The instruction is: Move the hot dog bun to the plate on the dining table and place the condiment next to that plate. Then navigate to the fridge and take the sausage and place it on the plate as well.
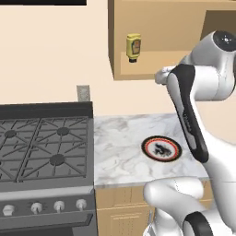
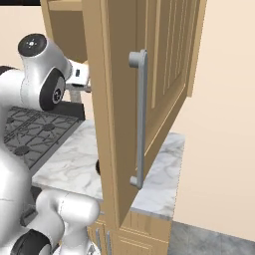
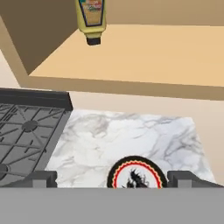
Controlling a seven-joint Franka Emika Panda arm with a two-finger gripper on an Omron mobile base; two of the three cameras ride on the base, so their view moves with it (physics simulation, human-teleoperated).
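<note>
You have a white marble counter (image 1: 124, 152) with grey veins, smooth and faintly glossy. The cabinet (image 1: 152, 32) looks like pale wood with a matt finish, and its door handle (image 2: 140, 119) is brushed grey metal. The stove (image 1: 44, 147) is dark matt metal with rough-looking iron grates. The yellow condiment bottle (image 1: 133, 47) looks like smooth plastic; the plate (image 1: 161, 148) is glossy.

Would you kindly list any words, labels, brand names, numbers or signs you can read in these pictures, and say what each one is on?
None can be read.
Label on the yellow condiment bottle in the open wall cabinet: orange-red patch, too blurred to read.
Plate on the marble counter: a black figure within a red and black rim, not lettering.
Stove knobs: no markings can be made out.
</note>
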